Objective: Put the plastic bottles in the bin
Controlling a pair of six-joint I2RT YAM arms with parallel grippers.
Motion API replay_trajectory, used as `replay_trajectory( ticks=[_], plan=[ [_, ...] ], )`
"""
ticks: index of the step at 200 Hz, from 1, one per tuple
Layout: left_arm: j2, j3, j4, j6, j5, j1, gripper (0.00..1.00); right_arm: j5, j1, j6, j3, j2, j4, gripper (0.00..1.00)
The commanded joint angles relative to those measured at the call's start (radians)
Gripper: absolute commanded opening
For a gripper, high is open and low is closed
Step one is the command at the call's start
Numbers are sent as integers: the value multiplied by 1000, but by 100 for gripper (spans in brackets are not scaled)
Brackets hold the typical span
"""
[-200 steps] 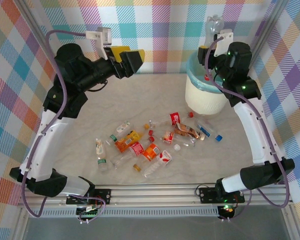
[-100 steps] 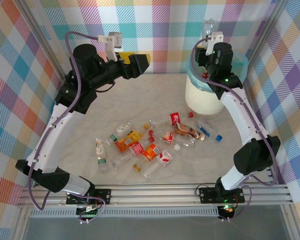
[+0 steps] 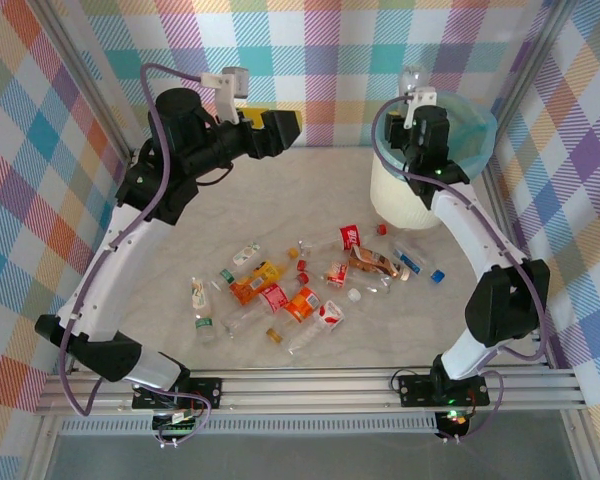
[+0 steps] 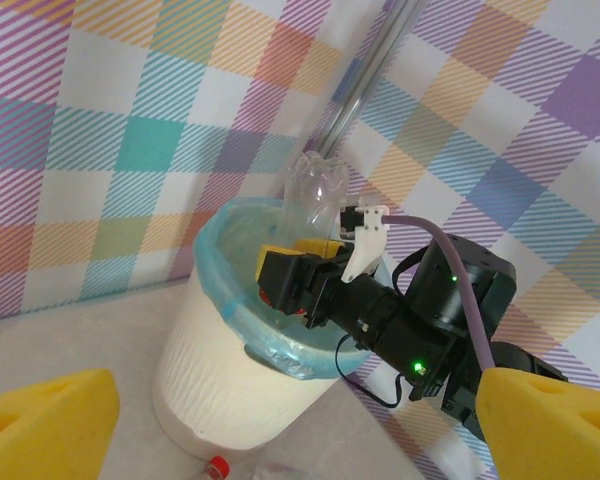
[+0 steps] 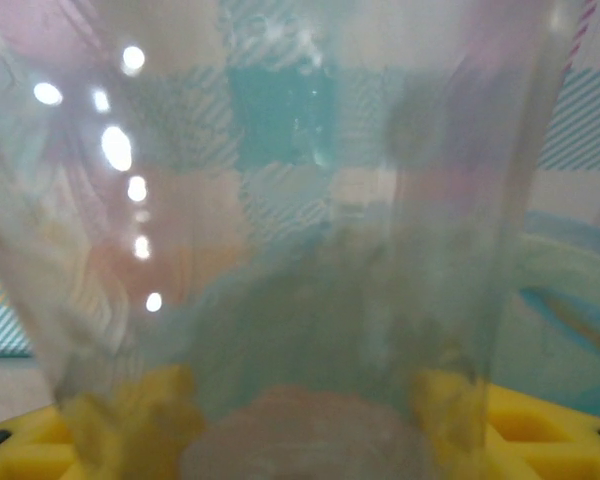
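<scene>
The right gripper [image 4: 298,282] clamps 1 clear bottle [image 4: 315,200] upright above the bin [image 4: 230,385] — poised so it should drop inside. The left gripper [image 3: 283,123] hangs wide apart, empty — the other bottles [image 3: 300,290] litter the table [image 3: 280,200].

One cream-white round bin [image 3: 400,200], two black-and-white robot arms [image 3: 105,265], one raised clear plastic bottle [image 4: 315,195], and roughly ten small clear and coloured plastic bottles [image 3: 302,303] on the desk [image 3: 280,200].
</scene>
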Motion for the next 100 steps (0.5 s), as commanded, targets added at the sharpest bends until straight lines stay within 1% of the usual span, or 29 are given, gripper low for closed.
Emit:
replay_trajectory(
  ticks=[1,31,52,77,100],
  plan=[
    [18,19,-21,24,-10,-11,92,31,-6,44,-35,-11,67,62],
    [30,34,-37,21,-7,-11,92,33,-7,67,-44,3,55,74],
    [26,30,-42,24,-11,-11,92,28,-7,78,-33,2,37,80],
    [16,23,-51,30,-23,-11,92,34,-9,78,-22,-9,18,85],
    [11,18,-59,36,-30,-11,92,29,-12,78,-20,-25,10,85]
  ],
)
